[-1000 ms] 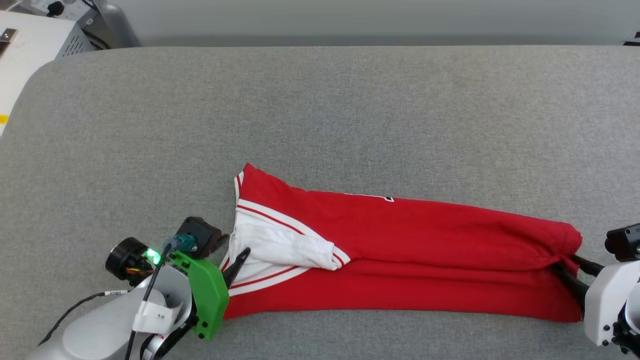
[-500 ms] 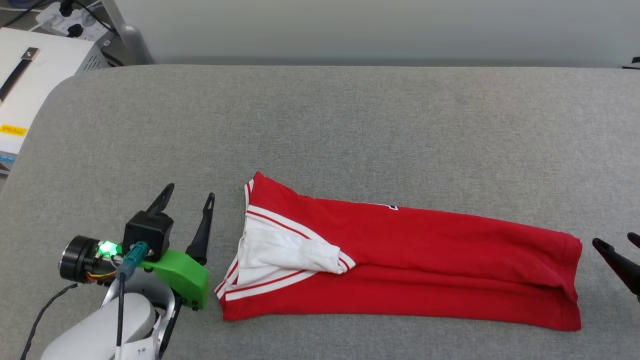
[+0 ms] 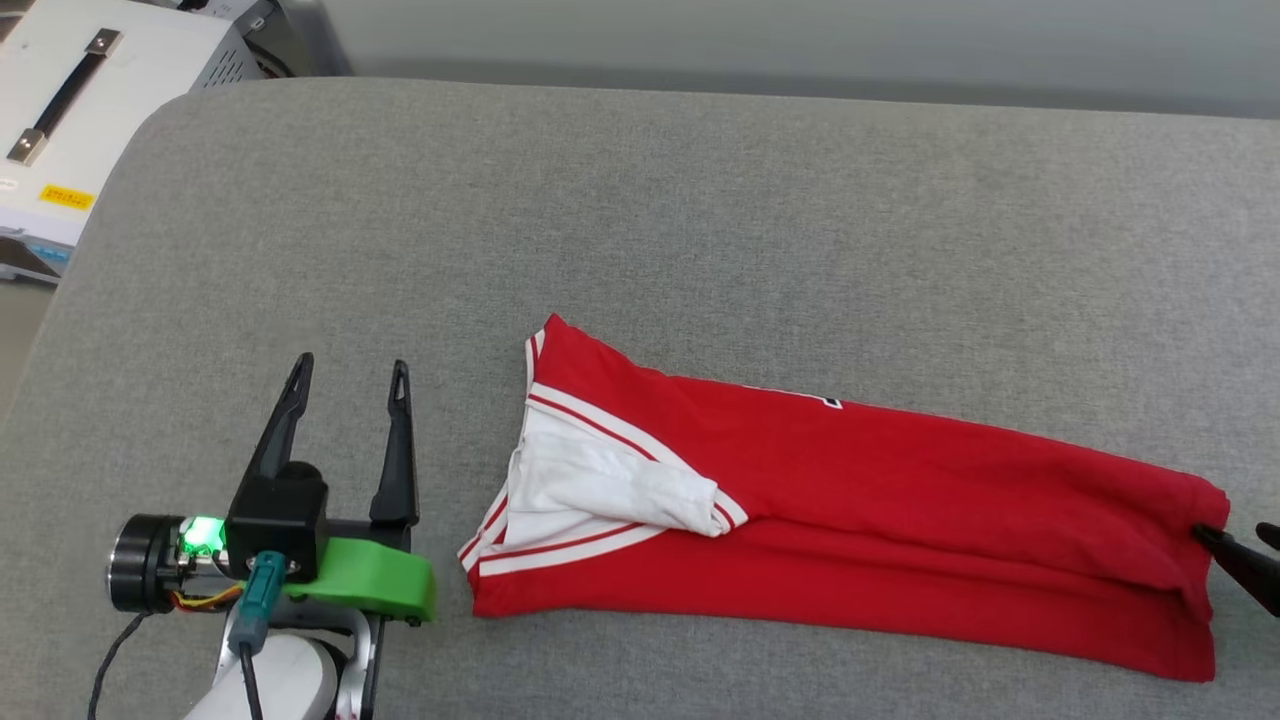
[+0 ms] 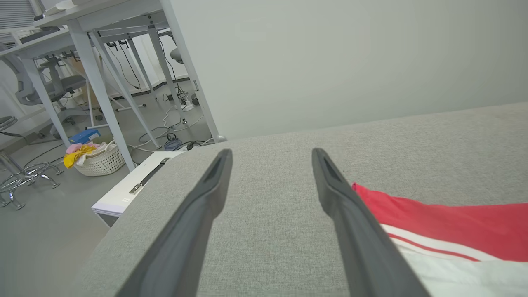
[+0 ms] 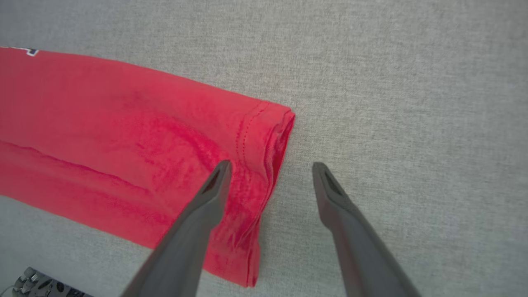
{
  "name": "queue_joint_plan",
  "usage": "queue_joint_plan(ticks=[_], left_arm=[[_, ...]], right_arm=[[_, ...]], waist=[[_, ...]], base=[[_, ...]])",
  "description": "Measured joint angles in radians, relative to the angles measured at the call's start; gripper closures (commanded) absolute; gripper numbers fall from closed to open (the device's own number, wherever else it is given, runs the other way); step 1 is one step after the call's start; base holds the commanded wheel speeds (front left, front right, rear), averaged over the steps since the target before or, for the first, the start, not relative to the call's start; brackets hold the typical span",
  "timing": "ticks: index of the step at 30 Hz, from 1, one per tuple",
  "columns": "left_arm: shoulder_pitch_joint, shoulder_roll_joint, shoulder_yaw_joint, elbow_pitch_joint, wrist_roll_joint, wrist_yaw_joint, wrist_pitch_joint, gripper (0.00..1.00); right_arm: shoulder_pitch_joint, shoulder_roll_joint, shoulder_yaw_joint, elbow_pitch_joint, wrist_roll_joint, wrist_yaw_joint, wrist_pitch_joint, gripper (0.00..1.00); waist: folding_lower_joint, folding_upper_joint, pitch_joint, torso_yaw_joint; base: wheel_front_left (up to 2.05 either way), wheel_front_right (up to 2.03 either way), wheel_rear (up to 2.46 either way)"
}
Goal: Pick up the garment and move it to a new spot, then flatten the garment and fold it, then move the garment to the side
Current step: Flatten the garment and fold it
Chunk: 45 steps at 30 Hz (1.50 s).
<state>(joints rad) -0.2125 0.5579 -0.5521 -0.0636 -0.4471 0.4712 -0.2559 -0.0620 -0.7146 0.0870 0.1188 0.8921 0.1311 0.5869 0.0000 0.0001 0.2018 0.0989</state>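
Grey woven cloth covers the table (image 3: 640, 220), which runs wide across the head view under a pale wall. The garment (image 3: 850, 520), a red jersey, lies folded into a long band from the middle of that view out toward 4 o'clock, flat on the table and held by nothing. Its 9 o'clock end shows a white short sleeve (image 3: 610, 485) with red-and-white striped trim, tucked over the red body. Its hemmed end lies at 3 o'clock, and a sliver of black, white-edged print (image 3: 828, 400) peeks from the fold along the 12 o'clock edge. At 8 o'clock the left gripper (image 3: 351, 365) stands over bare table just beside the sleeve end, clear of the cloth, its two dark fingers spread apart, pointing to 12 o'clock and empty. At the view's 3 o'clock edge the right gripper (image 3: 1232, 533) reaches to the hem; in the right wrist view its fingers are parted wide, one over the red hem and the other over bare table at the hem's 3 o'clock side, with nothing pinched between them. Whether that finger touches the cloth cannot be told. Off the table's 10 o'clock corner sits a white cabinet (image 3: 80, 100) with a dark handle. The left wrist view also shows white-legged desks (image 4: 95, 74) and a white laundry basket (image 4: 101, 161) on the floor.
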Motion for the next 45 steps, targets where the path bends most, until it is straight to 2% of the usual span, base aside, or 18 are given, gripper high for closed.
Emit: queue_joint_plan(ticks=[10,17,21,22,23,35,45], left_arm=[[0.060,-0.161,0.135,0.018,0.168,-0.093,0.000,0.00],[0.088,-0.240,0.194,0.035,0.257,-0.154,0.000,0.00],[0.096,-0.277,0.231,0.041,0.289,-0.174,0.000,0.00],[0.099,-0.285,0.238,0.041,0.297,-0.178,0.000,0.00],[0.103,-0.293,0.244,0.042,0.303,-0.187,0.000,0.00],[0.142,-0.329,0.302,0.059,0.370,-0.249,0.000,0.00],[0.169,-0.340,0.318,0.081,0.401,-0.279,0.000,0.00]], right_arm=[[-0.010,0.035,0.037,0.062,-0.009,0.000,-0.004,0.00],[-0.031,0.040,0.094,0.066,0.010,-0.008,-0.046,0.00],[-0.037,0.034,0.124,0.071,0.010,-0.008,-0.070,0.00],[-0.038,0.031,0.131,0.072,0.010,-0.008,-0.075,0.62],[-0.038,0.028,0.137,0.074,0.009,-0.008,-0.084,1.00],[-0.041,0.006,0.132,0.106,0.020,0.001,-0.146,1.00],[-0.034,-0.094,0.031,0.172,-0.010,0.000,-0.117,1.00]], waist=[[0.0000,-0.0001,0.057,0.041],[0.0000,-0.0001,0.080,0.063],[0.0000,-0.0001,0.081,0.065],[0.0000,-0.0001,0.080,0.065],[0.0000,-0.0001,0.078,0.065],[0.0001,0.0000,0.035,0.044],[0.0001,0.0000,-0.018,0.032]], base=[[0.00,0.00,0.00],[0.00,0.00,0.00],[0.00,0.00,0.00],[0.00,0.00,0.00],[0.00,0.00,0.00],[0.00,0.00,0.00],[0.00,0.00,0.00]])
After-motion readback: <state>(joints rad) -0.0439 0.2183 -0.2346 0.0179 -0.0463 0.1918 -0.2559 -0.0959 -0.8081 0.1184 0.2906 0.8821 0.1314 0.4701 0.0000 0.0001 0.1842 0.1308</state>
